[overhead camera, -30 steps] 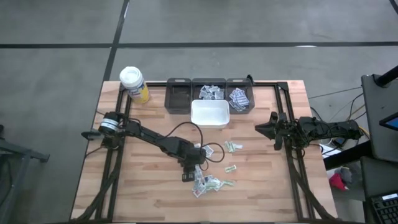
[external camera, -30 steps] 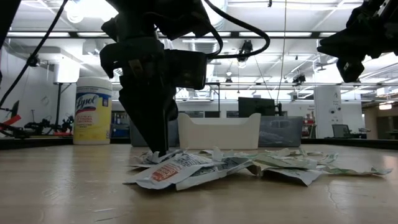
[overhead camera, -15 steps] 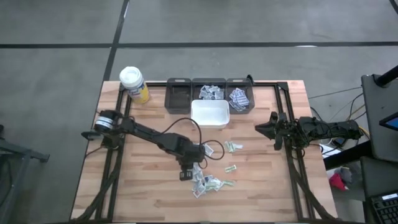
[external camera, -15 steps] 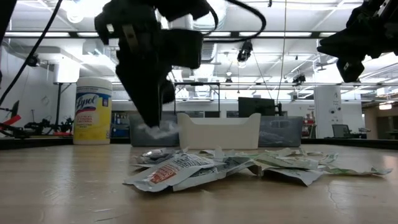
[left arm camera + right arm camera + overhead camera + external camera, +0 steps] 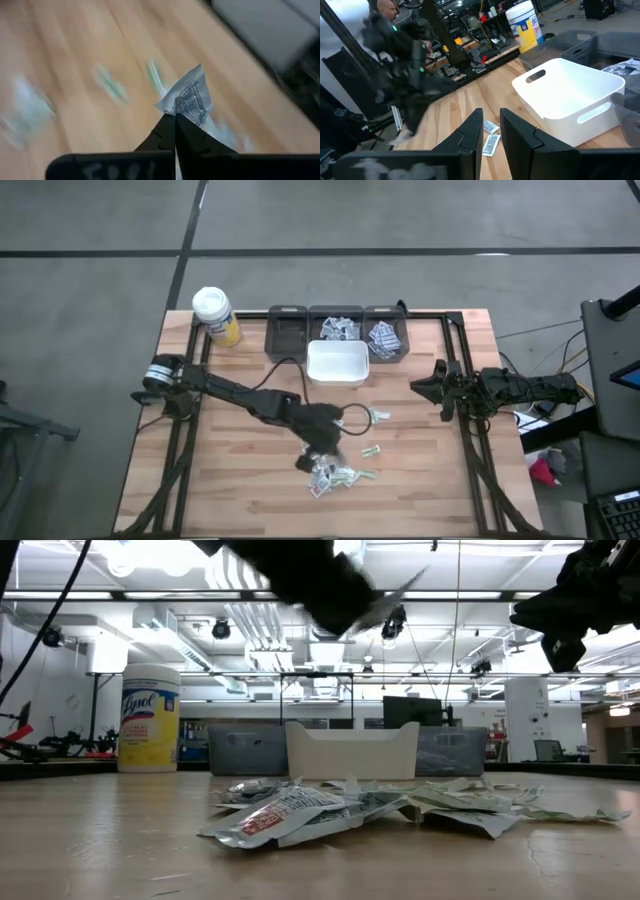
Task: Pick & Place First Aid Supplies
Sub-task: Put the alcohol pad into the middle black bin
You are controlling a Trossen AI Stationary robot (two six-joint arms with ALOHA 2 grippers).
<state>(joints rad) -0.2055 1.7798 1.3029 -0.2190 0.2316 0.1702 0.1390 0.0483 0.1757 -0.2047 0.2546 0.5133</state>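
Lifted clear of the pile since a second ago, with the left gripper (image 5: 322,442) now well above the desk (image 5: 230,480) and shifted toward the white bin (image 5: 337,363).

From above: hovering over the loose packets (image 5: 335,475) near the desk's front middle; more packets lying in the grey trays (image 5: 340,330) behind the white bin. Right gripper (image 5: 428,388) waiting at the desk's right edge.

At desk height: a heap of packets (image 5: 300,812) lying flat before the white bin (image 5: 352,750), yellow bottle (image 5: 149,718) off to one side.

From the left wrist: jaws pressed together, pinching one white packet (image 5: 187,97) by its corner, held in the air.

From the right wrist: jaws spread apart, holding nothing.
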